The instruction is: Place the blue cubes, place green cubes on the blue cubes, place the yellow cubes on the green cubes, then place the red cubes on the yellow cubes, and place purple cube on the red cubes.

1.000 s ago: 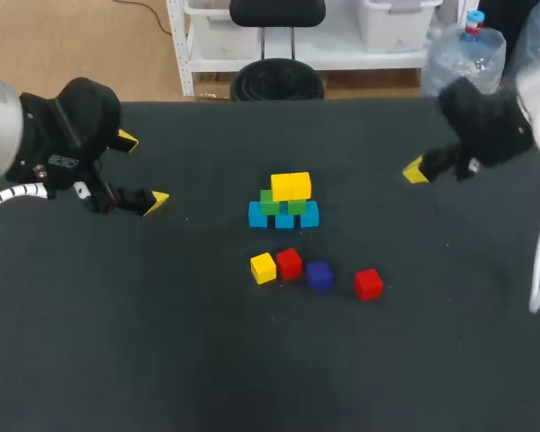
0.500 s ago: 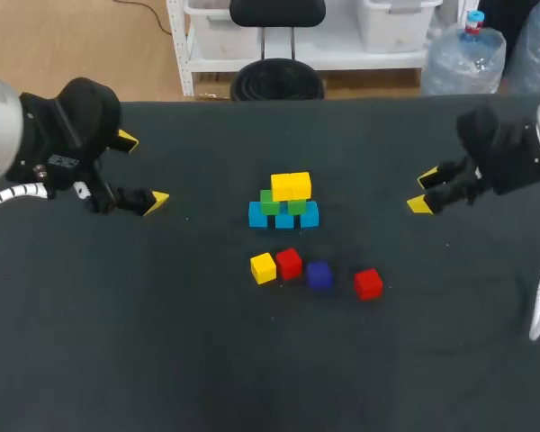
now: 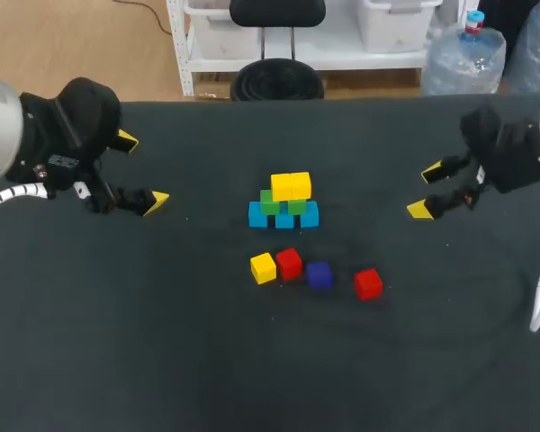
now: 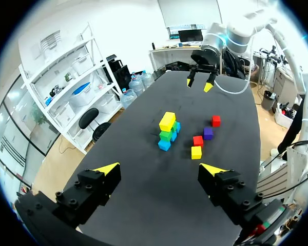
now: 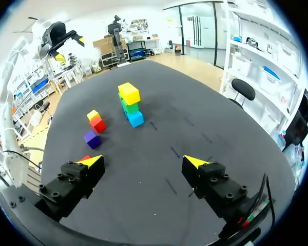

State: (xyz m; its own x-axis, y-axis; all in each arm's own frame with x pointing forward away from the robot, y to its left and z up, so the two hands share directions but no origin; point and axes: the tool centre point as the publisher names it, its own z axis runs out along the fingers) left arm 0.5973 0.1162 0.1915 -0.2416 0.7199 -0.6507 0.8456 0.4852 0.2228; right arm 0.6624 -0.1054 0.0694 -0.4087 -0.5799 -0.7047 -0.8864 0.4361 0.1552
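Though empty, right gripper [image 3: 427,191] spread wide

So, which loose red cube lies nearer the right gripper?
The small red cube alone, right of the purple cube; the other red cube sits beside the loose yellow cube.

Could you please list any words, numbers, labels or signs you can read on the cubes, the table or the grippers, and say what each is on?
No text can be read in these views.
The stack of cubes, the loose yellow cube, the red cube beside it, the purple cube and the other red cube have plain faces.
The table, left gripper and right gripper show no legible print.
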